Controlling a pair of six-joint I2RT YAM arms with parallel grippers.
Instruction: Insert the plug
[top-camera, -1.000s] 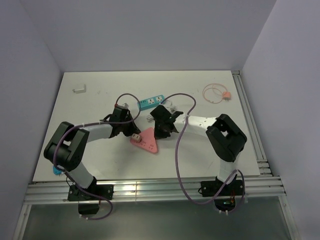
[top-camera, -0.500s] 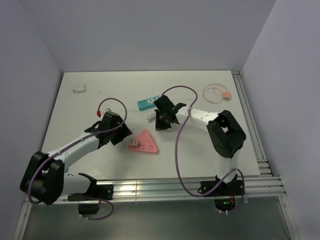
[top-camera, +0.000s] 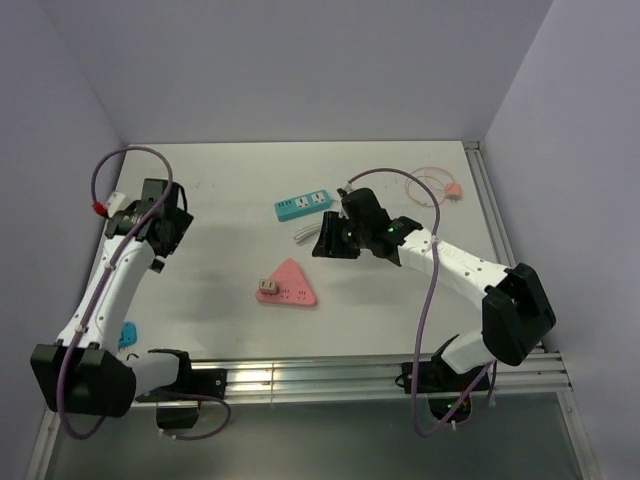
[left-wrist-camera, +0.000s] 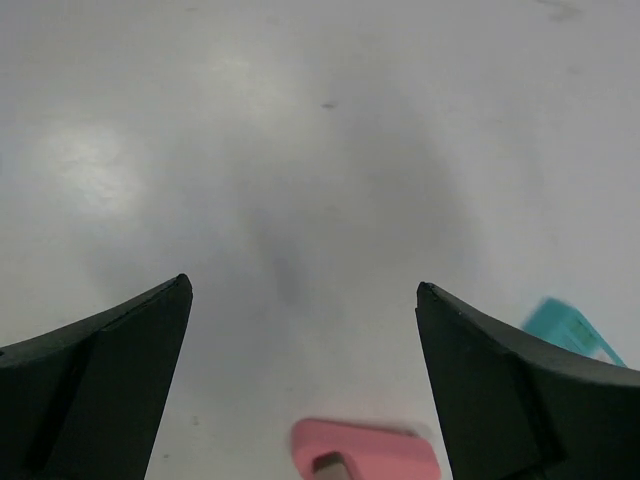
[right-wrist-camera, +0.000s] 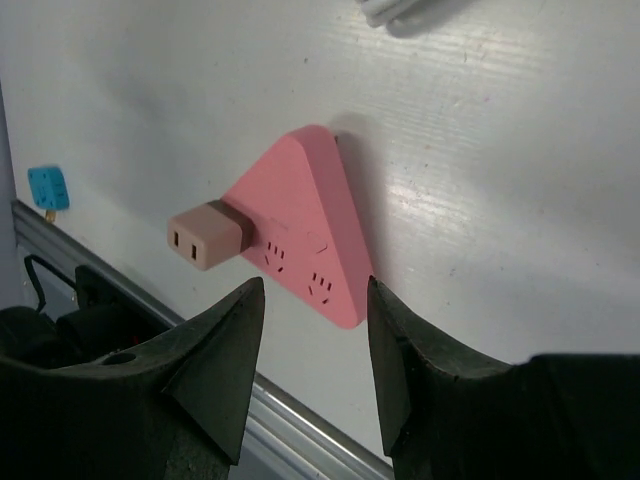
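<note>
From above, the plug (top-camera: 268, 284) is sitting at the left corner of the pink power strip (top-camera: 292, 287), mid-bench (top-camera: 220, 190). The right hand (top-camera: 326, 245) is hovering just beyond the strip's far right side, next to a white cable (top-camera: 305, 237). The left hand (top-camera: 160, 230) is hanging well away to the strip's left. A teal power strip (top-camera: 303, 204) is lying farther back from it.

In the left wrist view, the left hand (left-wrist-camera: 302, 290) is standing released with nothing between its fingers, and only the pink strip's edge and a corner of the teal one are peeking in below.

In the right wrist view, the right hand (right-wrist-camera: 312, 300) is likewise spread and empty, looking down on the strip. The plug (right-wrist-camera: 205, 236) is standing out of the strip's face. It appears seated, though I cannot tell whether fully.

Finishing well likely means bracing the light strip with one hand while the other is pressing straight along the prongs, never sideways, so nothing is sliding or tipping.

No brand or lettering is showing clearly enough to read. Only socket slots are visible.
</note>
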